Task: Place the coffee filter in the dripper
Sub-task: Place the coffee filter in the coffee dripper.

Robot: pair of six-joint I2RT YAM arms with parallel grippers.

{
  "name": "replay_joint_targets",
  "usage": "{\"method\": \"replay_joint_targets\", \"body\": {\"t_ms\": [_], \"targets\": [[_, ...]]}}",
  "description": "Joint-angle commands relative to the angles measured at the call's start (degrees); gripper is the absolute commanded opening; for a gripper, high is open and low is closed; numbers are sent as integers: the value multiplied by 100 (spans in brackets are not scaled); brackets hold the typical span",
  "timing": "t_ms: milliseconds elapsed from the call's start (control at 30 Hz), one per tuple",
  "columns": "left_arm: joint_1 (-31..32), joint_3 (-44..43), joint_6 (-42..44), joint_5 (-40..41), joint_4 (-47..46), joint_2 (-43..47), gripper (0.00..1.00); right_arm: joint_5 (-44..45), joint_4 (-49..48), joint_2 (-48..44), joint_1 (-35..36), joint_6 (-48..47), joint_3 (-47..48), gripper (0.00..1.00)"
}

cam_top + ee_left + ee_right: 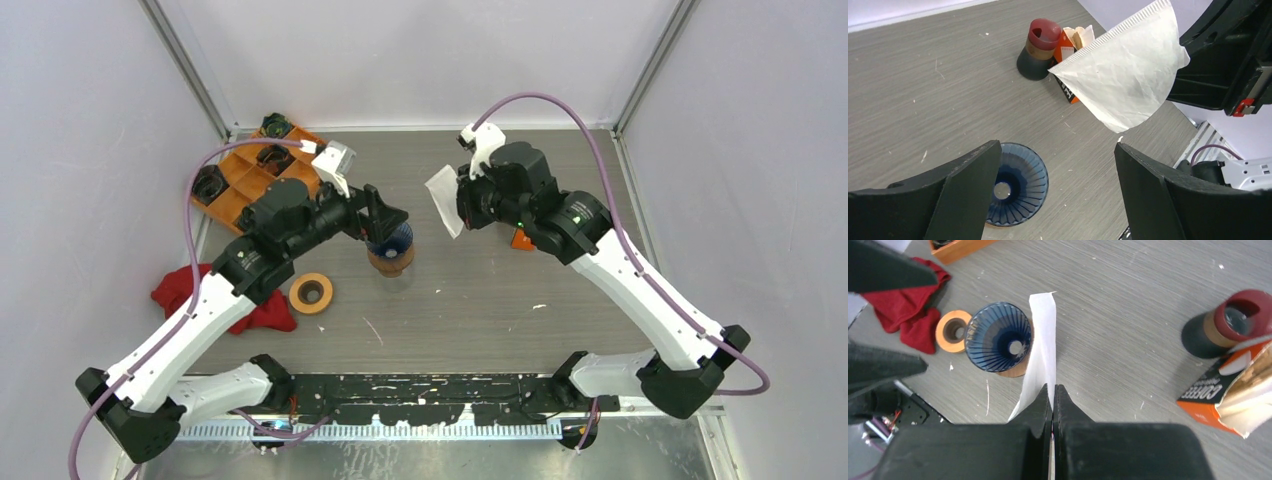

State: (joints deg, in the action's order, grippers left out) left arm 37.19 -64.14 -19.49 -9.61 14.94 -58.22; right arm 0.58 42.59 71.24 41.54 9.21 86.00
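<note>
The right gripper [1053, 391] is closed on the coffee filter [1042, 340], which is held flat in the air near the dripper [998, 337], not in it. The left gripper [1057, 155] is spread open above the dripper, with nothing held. Insertion is judged not yet done. "COFFEE" is read on the orange box [1215, 400] on the bench [1128, 300].

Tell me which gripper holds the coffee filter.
The right gripper: its jaws are pinched shut on the white coffee filter, while the left gripper hangs open and empty above the blue dripper.
</note>
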Motion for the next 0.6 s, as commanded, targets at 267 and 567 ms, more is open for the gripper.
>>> {"method": "replay_joint_targets", "body": {"t_ms": [267,567], "targets": [[1085,537,-755,1791,-1272,122,87,2996,1410,847,1038,1469,1416,1],[1597,894,-851,2433,-2300,-119,87,3459,1800,1482,1464,1928,2122,1]]}}
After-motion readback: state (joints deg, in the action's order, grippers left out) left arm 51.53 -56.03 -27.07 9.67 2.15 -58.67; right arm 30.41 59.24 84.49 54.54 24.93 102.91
